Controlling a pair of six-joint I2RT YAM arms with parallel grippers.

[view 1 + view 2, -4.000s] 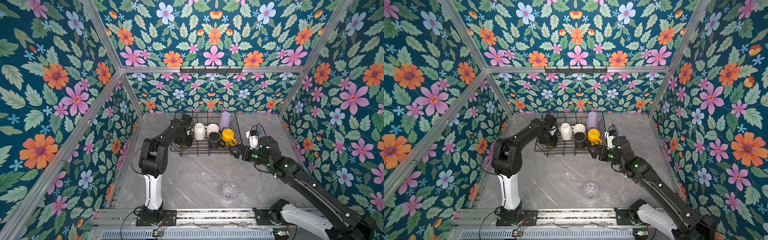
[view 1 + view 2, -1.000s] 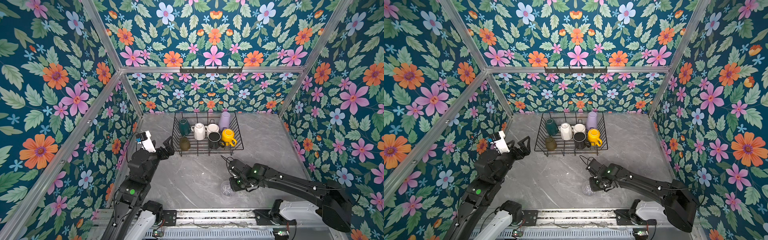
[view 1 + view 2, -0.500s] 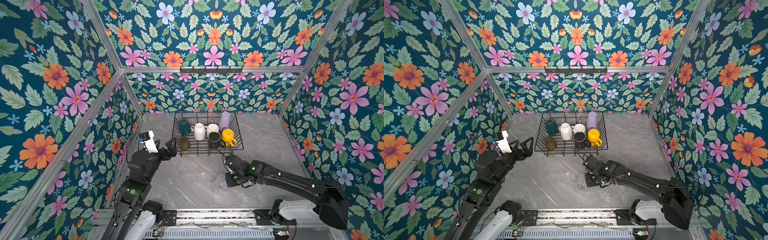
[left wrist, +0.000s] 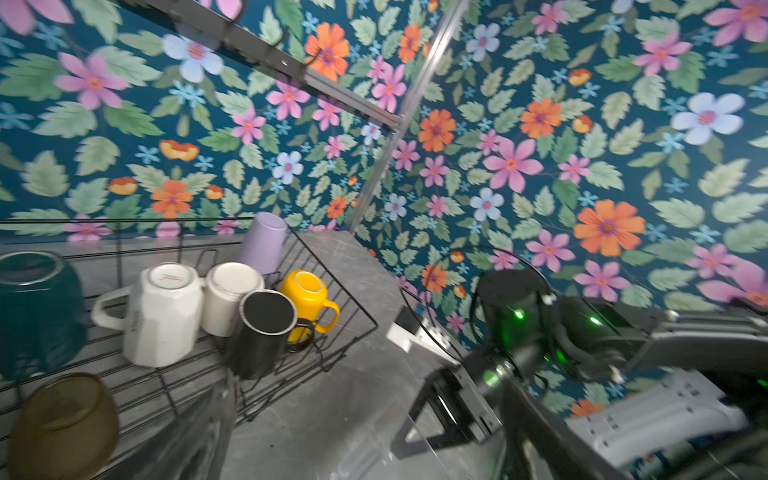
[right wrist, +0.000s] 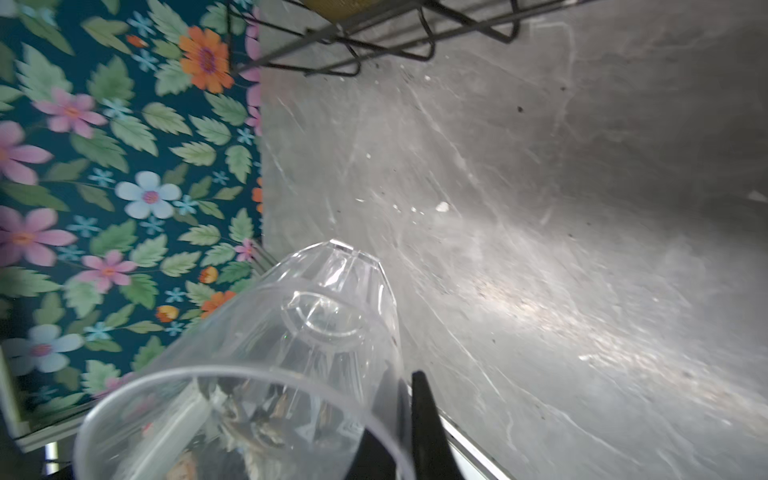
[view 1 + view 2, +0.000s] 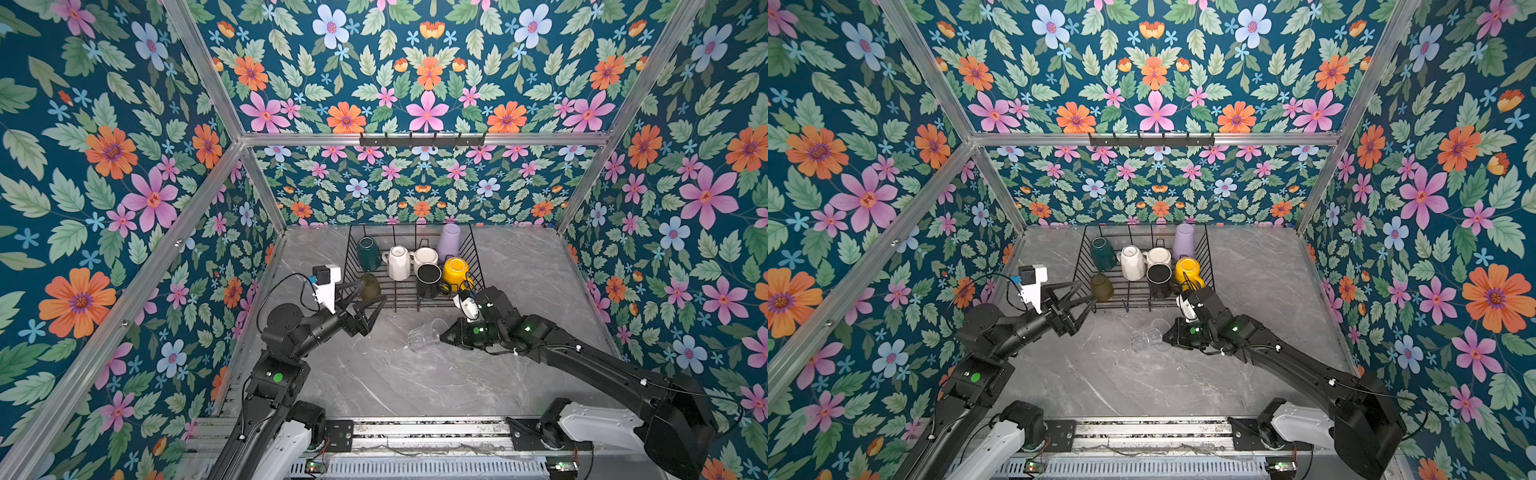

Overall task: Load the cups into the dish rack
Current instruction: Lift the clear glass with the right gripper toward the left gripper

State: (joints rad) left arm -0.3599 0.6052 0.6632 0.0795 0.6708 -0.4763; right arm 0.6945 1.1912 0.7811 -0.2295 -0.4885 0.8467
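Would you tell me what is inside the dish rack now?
Seven cups: dark green mug, amber glass, white mug, cream mug, black mug, yellow mug, lilac tumbler. The dish rack floor beneath them is open wire. The clear glass is outside, in the right gripper.

The rack (image 6: pixel 1129 297) at the counter's (image 6: pixel 1246 374) twelve o'clock holds seven cups (image 6: pixel 1132 262), with the amber glass (image 6: pixel 1101 287) at its seven o'clock corner. At the rack's six o'clock, the right tool (image 6: pixel 1168 335) pinches the rim of the tilted clear glass (image 6: pixel 1145 338). The left tool (image 6: pixel 1082 293), jaws spread, is held well above the amber glass's height.
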